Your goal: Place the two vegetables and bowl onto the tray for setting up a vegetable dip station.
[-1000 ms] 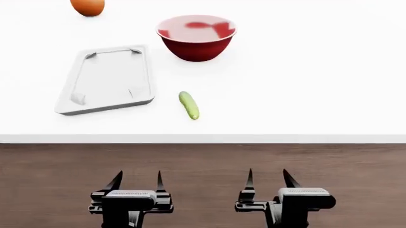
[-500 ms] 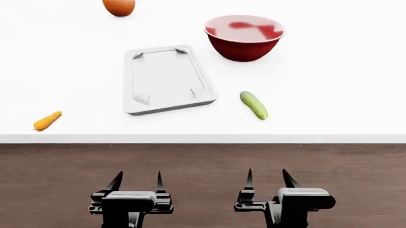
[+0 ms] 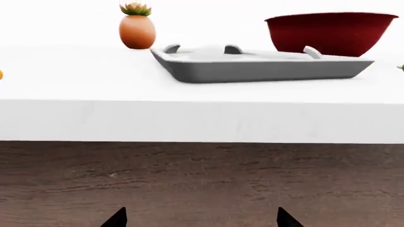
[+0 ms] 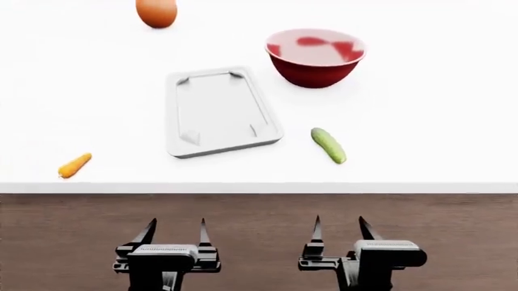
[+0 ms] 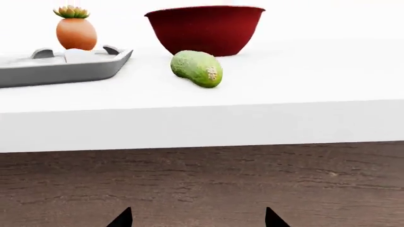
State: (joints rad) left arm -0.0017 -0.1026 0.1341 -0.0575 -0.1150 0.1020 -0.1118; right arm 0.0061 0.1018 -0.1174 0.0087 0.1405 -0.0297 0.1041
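On the white table the white tray (image 4: 220, 110) lies near the middle, empty. Behind it to the right stands the deep red bowl (image 4: 315, 57). The green cucumber (image 4: 329, 145) lies right of the tray near the front edge. The orange carrot (image 4: 74, 165) rests at the front left. My left gripper (image 4: 174, 229) and right gripper (image 4: 338, 227) are both open and empty, held low in front of the table over the wood floor. The right wrist view faces the cucumber (image 5: 197, 68) and bowl (image 5: 205, 29); the left wrist view faces the tray (image 3: 259, 66).
An orange-brown egg-shaped pot (image 4: 156, 12) with a green plant top (image 3: 136, 8) stands at the back left of the table. The table's front edge (image 4: 259, 188) runs across the view, with brown wood floor (image 4: 259, 212) below it.
The view has shifted: the table objects slid right and then slightly down in the head view, and the carrot came into sight at the left. Both grippers stayed open.
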